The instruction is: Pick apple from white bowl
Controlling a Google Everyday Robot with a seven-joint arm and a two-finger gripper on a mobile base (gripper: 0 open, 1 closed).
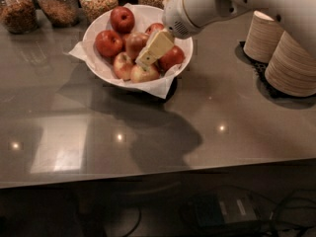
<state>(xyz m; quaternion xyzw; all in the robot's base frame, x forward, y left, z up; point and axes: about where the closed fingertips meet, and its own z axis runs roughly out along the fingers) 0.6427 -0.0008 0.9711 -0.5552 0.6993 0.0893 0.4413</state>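
The apple (134, 43) sits mid-pile in the white bowl (106, 75), near the back edge of the counter (148, 132). Your gripper (147, 57) hangs just beside it. Honestly can't tell how wide it's set. Centre on the apple and don't shove the smaller red apples (108, 42).

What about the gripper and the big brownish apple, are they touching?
Cannot tell: the camera view shows the gripper overlapping the apple in the white bowl.
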